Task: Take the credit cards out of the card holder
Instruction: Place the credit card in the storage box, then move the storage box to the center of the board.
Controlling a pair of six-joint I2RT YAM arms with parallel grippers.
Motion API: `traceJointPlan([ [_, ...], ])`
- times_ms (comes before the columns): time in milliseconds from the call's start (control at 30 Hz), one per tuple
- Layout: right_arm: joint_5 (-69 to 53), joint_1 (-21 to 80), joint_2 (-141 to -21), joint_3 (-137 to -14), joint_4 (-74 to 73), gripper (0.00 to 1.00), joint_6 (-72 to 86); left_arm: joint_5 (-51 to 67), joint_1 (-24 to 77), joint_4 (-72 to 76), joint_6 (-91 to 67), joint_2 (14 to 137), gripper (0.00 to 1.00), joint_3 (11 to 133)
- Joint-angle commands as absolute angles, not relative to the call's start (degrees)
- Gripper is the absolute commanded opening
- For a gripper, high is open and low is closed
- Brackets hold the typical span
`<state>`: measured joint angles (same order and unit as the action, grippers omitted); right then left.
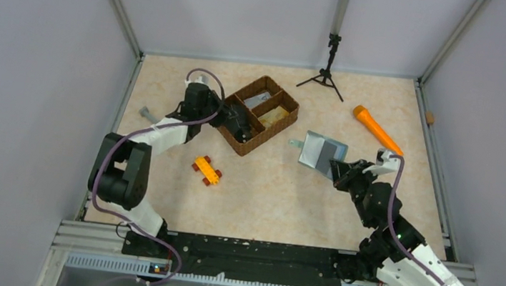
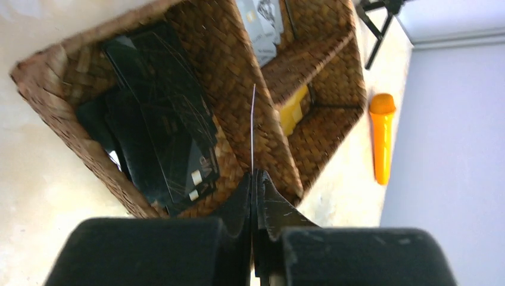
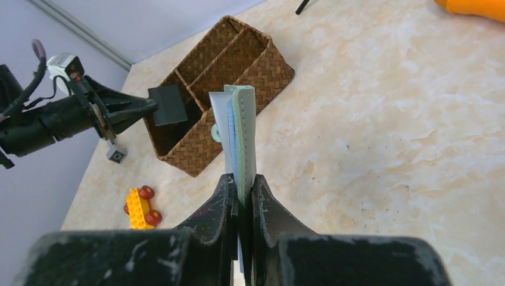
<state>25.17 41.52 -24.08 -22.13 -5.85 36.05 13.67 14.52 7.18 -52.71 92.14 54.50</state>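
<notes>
Right of the basket (image 1: 259, 115), above the counter (image 1: 273, 196): holder (image 3: 241, 128), edge-on, clamped in my right end effector (image 3: 241, 179). My left end effector (image 2: 255, 176) is pinched on a card (image 2: 252, 131) over the basket, where black cards (image 2: 161, 119) lie in one compartment.

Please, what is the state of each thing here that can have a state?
Card holder: clamped in the right gripper, cards in it.
Basket: open, dark cards lying in one compartment.
Single card: pinched in the left gripper, over the basket.
</notes>
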Motion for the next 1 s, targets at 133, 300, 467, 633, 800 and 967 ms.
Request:
traceJointPlan([
  [133, 25.42, 41.57, -23.53, -22.49, -2.24, 0.0, 35.85, 5.25, 14.15, 3.53, -50.57, 96.89, 0.31, 63.17],
  [300, 25.41, 41.57, -22.58, -22.5, -3.44, 0.0, 36.57, -1.3, 14.17, -5.51, -47.51, 92.53, 0.57, 63.61],
  [467, 25.14, 41.57, -22.73, -22.36, -3.51, 0.0, 36.68, -5.13, 14.15, -11.99, -42.44, 86.36, 0.61, 61.89],
  [633, 24.1, 41.55, -23.45, -22.49, -3.61, 0.0, 37.37, -4.29, 14.15, -15.85, -40.03, 87.45, 0.73, 62.19],
  [800, 22.87, 41.58, -23.47, -23.04, -4.3, 0.0, 38.28, -0.57, 14.15, -16.87, -39.21, 93.65, 0.75, 65.97],
  [967, 22.78, 41.56, -23.25, -23.79, -6.3, 0.0, 38.82, 2.38, 14.15, -18.58, -37.31, 98.88, 0.69, 70.63],
])
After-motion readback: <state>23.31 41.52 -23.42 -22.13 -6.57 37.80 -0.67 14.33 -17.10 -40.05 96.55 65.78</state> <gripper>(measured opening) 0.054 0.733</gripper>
